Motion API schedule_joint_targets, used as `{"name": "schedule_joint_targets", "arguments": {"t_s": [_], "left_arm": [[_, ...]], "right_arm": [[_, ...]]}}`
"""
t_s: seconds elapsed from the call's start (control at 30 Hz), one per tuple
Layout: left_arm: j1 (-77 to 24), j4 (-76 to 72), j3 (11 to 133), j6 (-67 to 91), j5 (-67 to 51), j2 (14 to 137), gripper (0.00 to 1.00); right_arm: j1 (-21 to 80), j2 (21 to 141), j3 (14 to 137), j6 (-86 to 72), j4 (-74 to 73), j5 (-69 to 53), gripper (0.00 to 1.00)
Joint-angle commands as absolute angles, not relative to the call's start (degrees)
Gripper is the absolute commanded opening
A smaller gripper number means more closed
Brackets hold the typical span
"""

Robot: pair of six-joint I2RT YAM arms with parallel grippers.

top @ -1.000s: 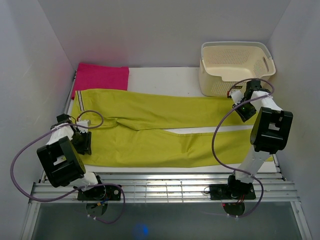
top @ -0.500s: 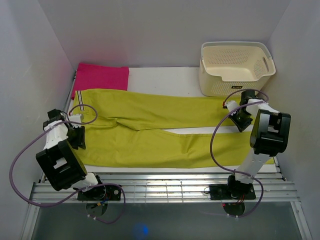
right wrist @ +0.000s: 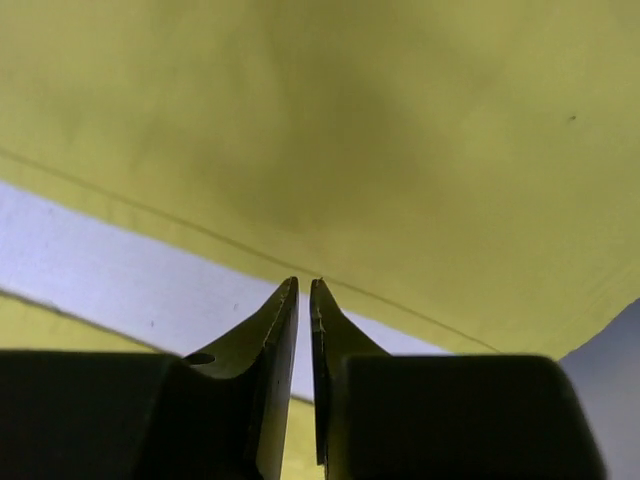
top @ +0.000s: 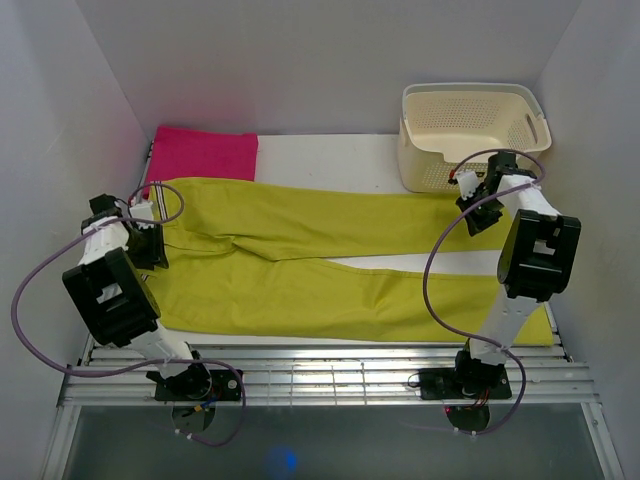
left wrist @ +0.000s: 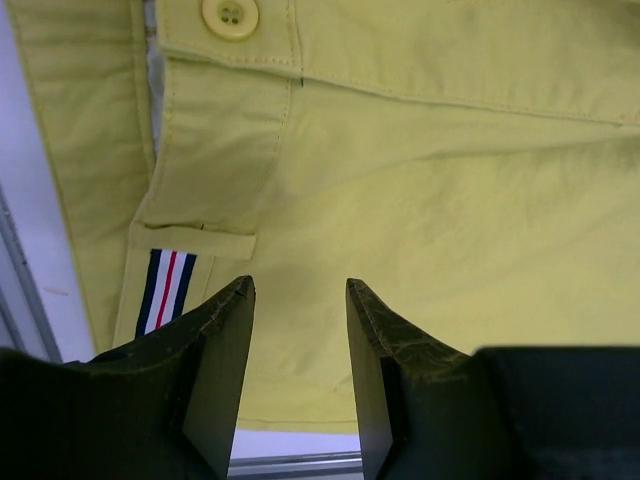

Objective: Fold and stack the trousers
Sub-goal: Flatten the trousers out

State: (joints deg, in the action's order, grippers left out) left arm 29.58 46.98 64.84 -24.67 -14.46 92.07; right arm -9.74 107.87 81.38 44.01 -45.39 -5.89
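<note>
The yellow-green trousers [top: 300, 290] lie flat across the table, waistband to the left and both legs running right. My left gripper [top: 150, 242] hovers over the waistband end, open, with bare fabric [left wrist: 450, 180] showing between its jaws [left wrist: 298, 285]. A button [left wrist: 230, 15] and a striped tag [left wrist: 168, 285] show close by. My right gripper [top: 480, 208] is at the end of the far leg. Its jaws [right wrist: 304, 282] are shut to a thin slit, just above the hem edge of that leg [right wrist: 350, 120].
A folded magenta-pink cloth [top: 205, 155] lies at the back left, touching the trousers' waistband corner. A cream perforated basket [top: 475, 130] stands at the back right, just behind my right gripper. White walls close in on both sides, and a metal rail [top: 320, 375] runs along the near edge.
My right gripper closed its jaws at the far leg's end and moved back toward the basket. My left arm swung back and left along the waistband, jaws still open.
</note>
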Motion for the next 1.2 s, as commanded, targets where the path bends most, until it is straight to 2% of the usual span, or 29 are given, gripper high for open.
{"name": "schedule_joint_targets", "arguments": {"t_s": [0.0, 0.27, 0.53, 0.73, 0.87, 0.9, 0.93, 0.97, 1.0, 1.07, 1.13, 1.17], "left_arm": [[29.00, 42.46, 65.74, -21.80, -14.60, 93.86, 0.53], [29.53, 39.02, 62.23, -21.09, -9.50, 96.94, 0.52], [33.75, 40.78, 57.23, -26.27, -8.70, 93.44, 0.51], [35.33, 45.60, 59.32, -31.55, -14.93, 90.27, 0.51], [35.33, 50.53, 68.71, -35.24, -23.11, 89.64, 0.62], [35.33, 51.15, 74.21, -36.55, -24.68, 90.17, 0.81], [35.33, 52.54, 77.14, -37.26, -26.52, 90.96, 0.95], [34.90, 52.73, 80.13, -37.35, -28.28, 91.92, 0.98], [34.63, 53.08, 86.51, -37.61, -29.34, 94.80, 0.98], [33.41, 54.84, 92.35, -40.25, -31.89, 98.68, 0.97], [33.05, 55.02, 98.92, -43.39, -34.00, 104.31, 0.95], [32.61, 55.11, 100.79, -45.07, -36.36, 106.15, 0.94]], "right_arm": [[-9.05, 112.49, 83.85, 38.33, -41.05, -5.90, 0.16], [-8.26, 115.23, 76.48, 39.72, -37.70, -0.26, 0.15], [-8.26, 105.92, 56.81, 48.59, -38.58, 2.20, 0.13], [-8.09, 101.08, 51.95, 52.64, -43.76, -1.32, 0.12], [-8.09, 99.67, 54.39, 54.05, -46.14, -2.63, 0.14], [-8.09, 99.84, 57.62, 54.23, -47.62, -3.68, 0.15], [-8.09, 99.93, 59.66, 54.05, -48.42, -4.39, 0.18], [-8.09, 100.28, 61.85, 53.97, -49.47, -5.44, 0.20], [-8.09, 100.81, 64.14, 53.53, -50.53, -6.75, 0.23], [-8.09, 101.51, 71.08, 53.35, -52.81, -7.99, 0.41], [-8.00, 102.83, 76.87, 53.61, -54.13, -8.44, 0.57], [-8.09, 103.27, 78.47, 53.61, -54.23, -8.26, 0.61]]}}
